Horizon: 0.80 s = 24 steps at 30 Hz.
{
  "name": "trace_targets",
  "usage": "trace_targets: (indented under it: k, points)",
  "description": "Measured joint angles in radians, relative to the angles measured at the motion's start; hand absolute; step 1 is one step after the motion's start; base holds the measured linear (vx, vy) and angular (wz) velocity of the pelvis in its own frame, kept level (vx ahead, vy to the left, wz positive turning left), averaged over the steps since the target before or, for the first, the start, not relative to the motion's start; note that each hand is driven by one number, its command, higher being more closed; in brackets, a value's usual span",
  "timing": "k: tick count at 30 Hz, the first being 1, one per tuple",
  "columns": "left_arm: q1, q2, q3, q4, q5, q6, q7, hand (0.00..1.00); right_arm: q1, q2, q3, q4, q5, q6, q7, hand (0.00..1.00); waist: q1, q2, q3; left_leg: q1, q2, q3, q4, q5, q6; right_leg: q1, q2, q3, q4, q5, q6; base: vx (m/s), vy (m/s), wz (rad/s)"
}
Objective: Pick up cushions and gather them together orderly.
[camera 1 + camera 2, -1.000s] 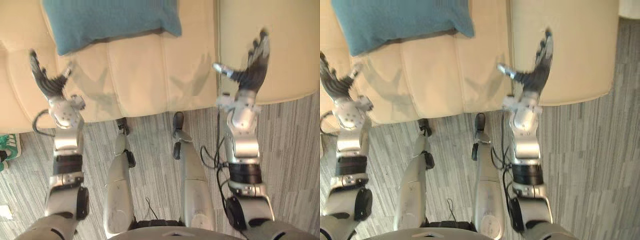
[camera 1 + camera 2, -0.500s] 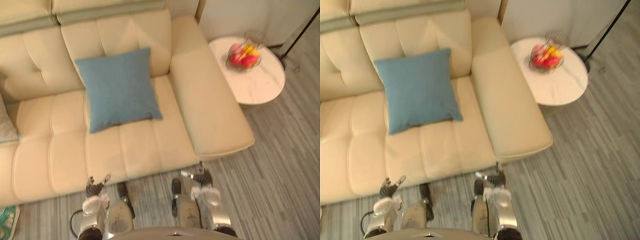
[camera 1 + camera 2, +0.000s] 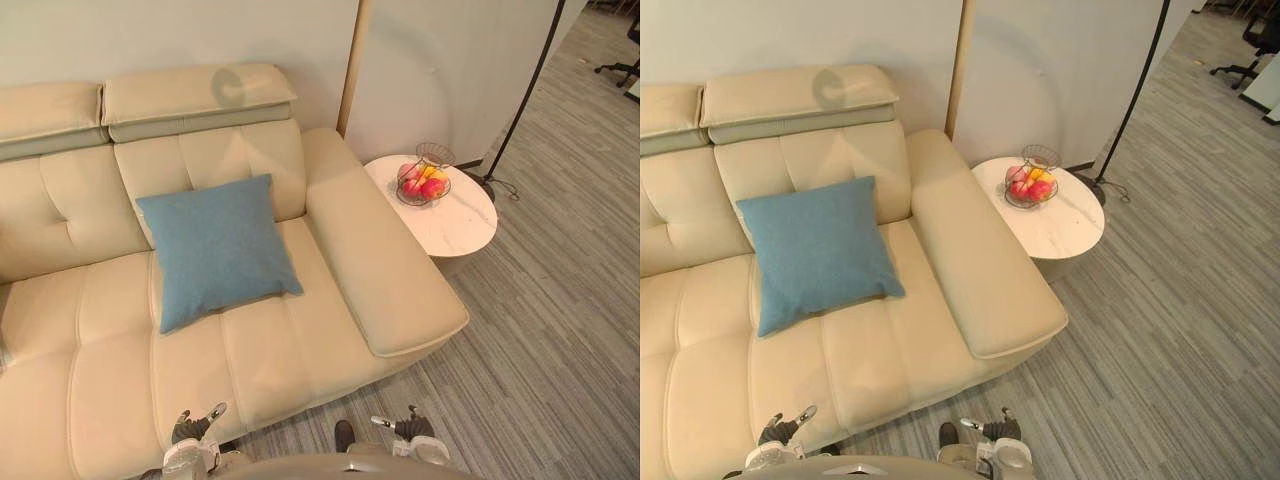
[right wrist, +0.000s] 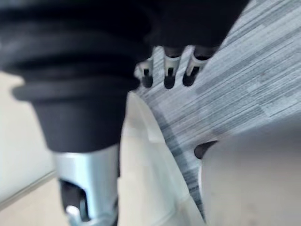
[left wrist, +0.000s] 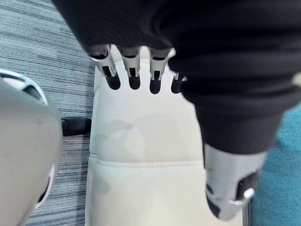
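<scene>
Task seeming not begun: blue cushion (image 3: pixel 215 245) lying on sofa (image 3: pixel 290 370) seat, upper edge perhaps touching backrest. Left hand (image 3: pixel 188 430), right hand (image 3: pixel 410 428) hanging low before sofa, fingers spread, holding nothing. Picking, gathering all remaining.

A cream leather sofa (image 3: pixel 260 350) stands before me on a grey striped floor (image 3: pixel 560 300). On its seat lies 1 blue cushion (image 3: pixel 215 250), its upper edge propped against the backrest and its lower corner reaching toward the wide padded armrest (image 3: pixel 385 270) on my right. Just beside that armrest a round white side table (image 3: pixel 455 220) stands on the floor. On it sits 1 wire bowl (image 3: pixel 423 180) of red and yellow fruit, near the table's far edge. A thin black pole (image 3: pixel 520 95) rises from the floor just beyond the table
</scene>
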Motion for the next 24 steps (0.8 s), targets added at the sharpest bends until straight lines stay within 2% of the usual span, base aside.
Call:
trace_targets:
  k: [2,5,6,7,8,9,11,12,13,14,15,16,17,18,19,20,22,24]
  points:
    - [0.000,0.002,-0.023,-0.001,0.000,0.000,-0.001,0.00,-0.004,0.002,0.000,-0.001,0.000,0.001,0.000,0.00,0.009,-0.004,0.009,0.014,0.000,0.028,0.033,-0.025,0.005,-0.001,0.000,0.026,0.025,0.001,-0.002,-0.02,0.031,-0.39]
    - [-0.004,0.014,-0.037,-0.006,-0.002,-0.001,-0.010,0.00,-0.009,0.001,0.011,-0.003,0.000,0.004,0.000,0.00,0.011,-0.007,0.028,-0.003,0.012,0.046,0.120,-0.078,0.015,-0.018,0.002,0.011,0.062,0.008,-0.018,-0.08,0.011,-0.39]
    - [-0.015,0.015,-0.034,-0.007,-0.004,-0.001,-0.011,0.00,-0.013,0.002,0.023,-0.004,0.000,0.006,0.000,0.00,0.015,-0.009,0.031,-0.024,0.018,0.044,0.167,-0.108,0.032,-0.031,0.003,-0.017,0.061,0.023,-0.063,-0.12,0.000,-0.71]
    - [-0.016,0.013,-0.031,-0.007,-0.013,0.000,-0.011,0.00,-0.028,0.000,0.041,-0.004,0.000,0.009,-0.001,0.00,0.025,0.006,0.034,-0.049,0.032,0.042,0.181,-0.109,0.064,-0.028,0.007,-0.037,0.018,0.033,-0.170,-0.15,0.018,-0.74]
    - [-0.016,0.002,-0.031,-0.008,-0.020,0.001,-0.010,0.00,-0.040,-0.003,0.043,-0.008,0.000,0.012,-0.001,0.00,0.025,0.020,0.043,-0.056,0.053,0.060,0.186,-0.104,0.070,-0.057,0.001,-0.096,0.075,-0.013,-0.185,-0.16,0.022,-0.54]
    - [-0.023,0.003,-0.036,-0.011,-0.024,0.001,-0.009,0.00,-0.049,-0.007,0.050,-0.011,-0.001,0.014,-0.002,0.00,0.019,0.024,0.053,-0.067,0.065,0.067,0.199,-0.100,0.070,-0.127,-0.031,-0.167,0.298,-0.100,-0.140,-0.15,0.000,-0.16]
    - [-0.010,0.024,-0.049,-0.015,-0.039,0.004,-0.009,0.00,-0.041,-0.004,0.074,0.008,-0.002,0.016,-0.004,0.00,0.023,-0.005,0.042,-0.067,0.063,0.064,0.218,-0.089,0.062,-0.126,-0.106,-0.234,0.641,-0.195,-0.085,-0.09,-0.070,0.09]
    - [-0.004,0.029,-0.049,-0.015,-0.039,0.004,-0.008,0.00,-0.041,-0.004,0.088,0.012,-0.005,0.016,-0.004,0.00,0.024,-0.011,0.038,-0.067,0.059,0.066,0.217,-0.083,0.058,-0.113,-0.123,-0.244,0.676,-0.207,-0.084,-0.07,-0.130,0.08]
    - [0.009,0.042,-0.049,-0.018,-0.050,0.006,-0.003,0.00,-0.047,-0.002,0.118,0.045,-0.016,0.009,-0.004,0.00,0.025,-0.031,0.026,-0.069,0.043,0.066,0.205,-0.063,0.052,-0.074,-0.170,-0.266,0.702,-0.214,-0.064,-0.05,-0.152,-0.25]
    - [0.003,0.056,-0.043,-0.014,-0.058,0.007,0.004,0.00,-0.074,-0.003,0.136,0.075,-0.020,0.010,-0.004,0.00,0.038,-0.054,0.016,-0.084,0.026,0.065,0.205,-0.045,0.055,-0.087,-0.160,-0.290,0.647,-0.239,-0.025,-0.05,-0.156,-0.35]
    - [-0.002,0.053,-0.042,-0.002,-0.058,0.009,0.006,0.00,-0.082,-0.005,0.138,0.078,-0.021,0.011,-0.004,0.00,0.039,-0.040,0.016,-0.102,0.025,0.046,0.202,-0.047,0.059,-0.088,-0.143,-0.291,0.616,-0.237,-0.029,-0.14,-0.052,-0.71]
    - [-0.004,0.031,-0.050,0.020,-0.059,0.019,0.010,0.00,-0.119,-0.042,0.139,0.085,-0.046,0.016,-0.006,0.00,0.046,0.018,0.005,-0.135,-0.053,-0.058,0.107,-0.035,0.104,-0.041,-0.102,-0.225,0.426,-0.246,-0.028,-0.20,0.041,-0.79]
    - [-0.002,0.033,-0.051,0.018,-0.061,0.014,0.013,0.00,-0.140,-0.044,0.142,0.090,-0.059,0.019,-0.006,0.00,0.055,0.018,0.012,-0.130,-0.057,-0.051,0.084,0.009,0.098,-0.050,-0.097,-0.198,0.436,-0.275,-0.026,-0.19,-0.010,-0.79]
    - [-0.011,0.069,-0.058,0.023,-0.061,0.018,0.014,0.00,-0.161,-0.041,0.178,0.089,-0.060,0.017,-0.005,0.00,0.047,-0.012,0.022,-0.155,-0.060,-0.020,0.103,0.022,0.103,-0.043,-0.109,-0.191,0.397,-0.324,-0.006,-0.15,-0.164,-0.67]
    - [-0.031,0.090,-0.062,0.039,-0.065,0.025,0.014,0.00,-0.179,-0.045,0.197,0.090,-0.062,0.018,-0.005,0.00,0.049,-0.002,0.047,-0.180,-0.028,-0.008,0.136,0.023,0.093,-0.040,-0.078,-0.193,0.339,-0.309,0.002,-0.14,-0.235,-0.37]
    - [-0.033,0.091,-0.066,0.042,-0.071,0.027,0.015,0.00,-0.187,-0.047,0.198,0.087,-0.064,0.017,-0.005,0.00,0.048,0.014,0.057,-0.187,-0.006,-0.009,0.143,0.028,0.087,-0.032,-0.055,-0.194,0.314,-0.287,-0.006,-0.21,-0.190,-0.41]
    - [-0.030,0.085,-0.081,0.045,-0.079,0.029,0.017,0.00,-0.198,-0.063,0.214,0.088,-0.095,0.017,-0.006,0.00,0.042,0.061,0.086,-0.186,0.056,-0.013,0.150,0.050,0.059,-0.001,0.012,-0.196,0.240,-0.228,-0.031,-0.21,-0.115,-0.25]
    - [-0.028,0.083,-0.081,0.046,-0.078,0.029,0.014,0.00,-0.192,-0.074,0.213,0.091,-0.099,0.017,-0.005,0.00,0.032,0.072,0.086,-0.181,0.064,-0.016,0.097,0.113,0.047,-0.024,0.029,-0.200,0.244,-0.214,-0.048,-0.22,-0.110,-0.02]
